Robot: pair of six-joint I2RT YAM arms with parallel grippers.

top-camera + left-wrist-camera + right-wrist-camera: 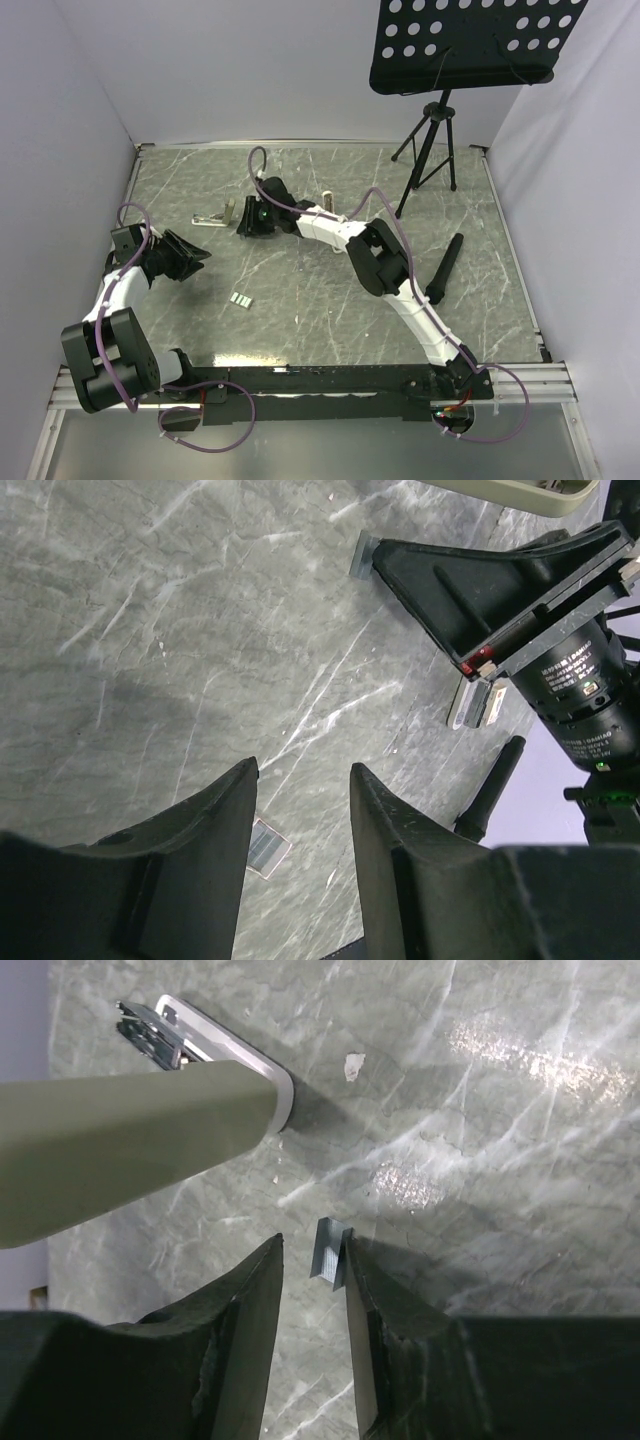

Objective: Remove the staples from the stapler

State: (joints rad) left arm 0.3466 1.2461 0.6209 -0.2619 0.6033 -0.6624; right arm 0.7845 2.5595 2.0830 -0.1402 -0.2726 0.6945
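The slim white bar-shaped stapler [215, 216] lies hinged open on the far left part of the grey marbled table [330, 310]. Its pale top arm [130, 1150] angles up off the flat white base [262, 1072]. The silvery metal channel [150, 1035] is exposed.

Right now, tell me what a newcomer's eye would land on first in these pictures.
The black music stand looms over the far right corner of the table. Mid-table, the right arm reaches left to the opened white stapler, its jaws either side of a small grey staple block. A black stick lies right of that arm.
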